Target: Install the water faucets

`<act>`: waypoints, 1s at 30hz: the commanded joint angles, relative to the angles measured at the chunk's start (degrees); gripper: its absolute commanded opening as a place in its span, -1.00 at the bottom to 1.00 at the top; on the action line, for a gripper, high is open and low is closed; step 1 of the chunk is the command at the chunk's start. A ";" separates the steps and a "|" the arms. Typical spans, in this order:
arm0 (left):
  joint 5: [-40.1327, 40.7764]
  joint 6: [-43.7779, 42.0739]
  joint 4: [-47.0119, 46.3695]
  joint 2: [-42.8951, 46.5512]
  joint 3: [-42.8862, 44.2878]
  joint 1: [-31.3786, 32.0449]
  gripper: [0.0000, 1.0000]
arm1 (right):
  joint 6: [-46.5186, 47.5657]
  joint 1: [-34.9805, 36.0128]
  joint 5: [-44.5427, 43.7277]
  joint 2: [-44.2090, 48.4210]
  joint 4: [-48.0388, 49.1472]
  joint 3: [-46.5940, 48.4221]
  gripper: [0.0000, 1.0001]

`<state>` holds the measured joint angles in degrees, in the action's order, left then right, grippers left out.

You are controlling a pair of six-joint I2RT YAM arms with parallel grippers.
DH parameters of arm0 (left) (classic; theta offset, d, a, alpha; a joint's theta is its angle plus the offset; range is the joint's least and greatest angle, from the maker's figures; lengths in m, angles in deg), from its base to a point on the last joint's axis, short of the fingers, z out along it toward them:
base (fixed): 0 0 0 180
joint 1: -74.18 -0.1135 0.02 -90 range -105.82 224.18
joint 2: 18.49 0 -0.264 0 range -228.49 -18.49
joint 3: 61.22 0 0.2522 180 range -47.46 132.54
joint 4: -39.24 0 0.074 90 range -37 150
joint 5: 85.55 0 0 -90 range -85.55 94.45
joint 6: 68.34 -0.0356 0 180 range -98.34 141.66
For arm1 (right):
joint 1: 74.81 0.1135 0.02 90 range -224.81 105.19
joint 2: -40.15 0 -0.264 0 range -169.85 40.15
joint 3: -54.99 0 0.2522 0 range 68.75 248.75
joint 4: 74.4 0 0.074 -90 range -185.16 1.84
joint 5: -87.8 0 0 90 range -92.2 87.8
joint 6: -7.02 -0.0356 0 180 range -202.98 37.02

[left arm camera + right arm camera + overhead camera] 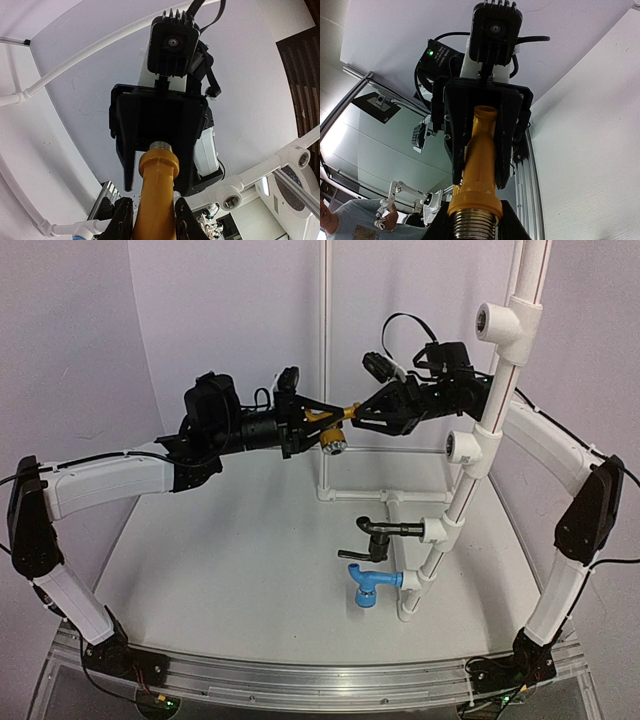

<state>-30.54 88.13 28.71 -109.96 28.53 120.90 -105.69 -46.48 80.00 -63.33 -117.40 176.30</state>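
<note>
Nearest, the blue tap [366, 586] and, above it, the black tap [376, 531] sit in the lower joints of the white pipe stand [463, 495] on the bench [230, 570], spouts up. Farther back, the brass tap [158, 190] hangs in mid-air. The left gripper [318, 422] has its jaws clamped on the body and the right gripper [357, 412] on the threaded stem. This looks like a hand-over toward an open upper joint [462, 449]. No lettering is readable.

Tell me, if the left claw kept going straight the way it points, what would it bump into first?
Most likely the right gripper. The left gripper points straight at it, nose to nose in mid-air, and only the brass faucet, which both appear to hold, bridges the gap between them.
</note>
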 commanded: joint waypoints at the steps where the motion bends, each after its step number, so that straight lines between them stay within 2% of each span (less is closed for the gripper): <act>1: 2.29 -0.03 2.08 2.74 2.88 0.21 -1.00 | 2.05 -2.78 -3.87 2.95 1.29 -1.67 0.24; 4: 4.45 1.50 4.14 4.24 2.46 0.01 -1.00 | 3.94 -7.99 -6.65 4.22 1.12 -2.61 0.62; 9: 7.37 4.31 6.46 6.74 1.30 -0.14 -1.00 | 11.76 -19.21 -8.59 12.05 0.90 -10.11 0.89; 13: 9.59 5.57 6.26 8.43 -0.70 -0.14 -1.00 | 17.78 -27.20 -7.03 22.06 0.72 -20.81 0.95; 18: 11.18 6.03 7.03 9.21 -1.66 -0.14 -1.00 | 22.10 -34.65 -2.22 32.64 0.22 -27.62 0.96; 24: 12.81 5.90 7.92 10.19 -2.47 -0.13 -1.00 | 23.95 -37.53 2.18 41.49 0.24 -32.54 0.96; 30: 13.66 5.08 9.23 11.05 -2.58 -0.14 -1.00 | 23.15 -37.82 7.16 47.45 0.24 -31.38 0.96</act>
<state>-18.25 93.71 38.89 -102.46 25.86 120.99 -83.25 -83.90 81.17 -19.15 -118.03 144.06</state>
